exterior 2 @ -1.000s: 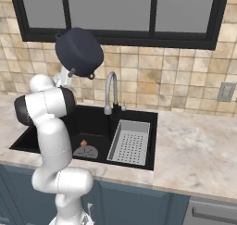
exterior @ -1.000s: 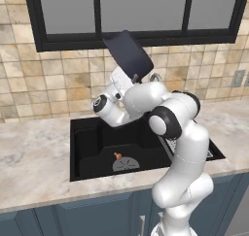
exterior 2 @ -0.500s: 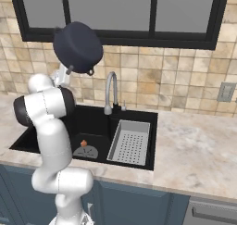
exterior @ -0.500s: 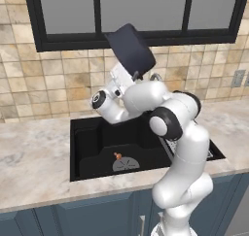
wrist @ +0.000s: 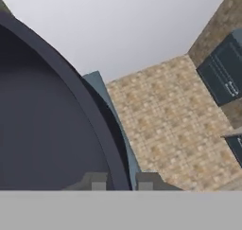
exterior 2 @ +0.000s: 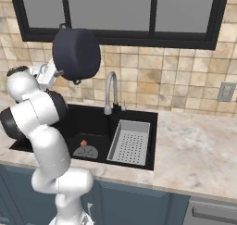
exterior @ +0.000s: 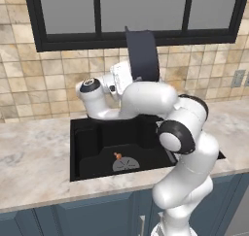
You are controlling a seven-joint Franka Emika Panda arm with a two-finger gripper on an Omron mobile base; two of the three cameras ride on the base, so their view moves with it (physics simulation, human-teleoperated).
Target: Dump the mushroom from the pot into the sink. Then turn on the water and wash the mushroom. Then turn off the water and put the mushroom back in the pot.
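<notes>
Since a second ago the pot [exterior 2: 76, 53] has swung further round in the air: its dark underside faced up-right before, and now it stands nearly on edge in front of the window [exterior 2: 152, 13]; the base has not driven.

Sink [exterior 2: 92, 127]: black basin below the lifted pot, grey strainer tray [exterior 2: 129, 143] in its right half, faucet [exterior 2: 111, 92] behind, no water seen running.

Pot: held high above the sink's left half, rim roughly vertical, round bottom turned to the right base camera, axis close to horizontal. Gripper [wrist: 120, 181] is clamped together on the pot's rim, one finger on each side of the wall.

Mushroom [exterior: 117, 156]: lies on the basin floor, touching the round grey drain [exterior: 125, 164].

We judge the dump done. Left: set the pot down, water on, wash, water off, return the mushroom.
</notes>
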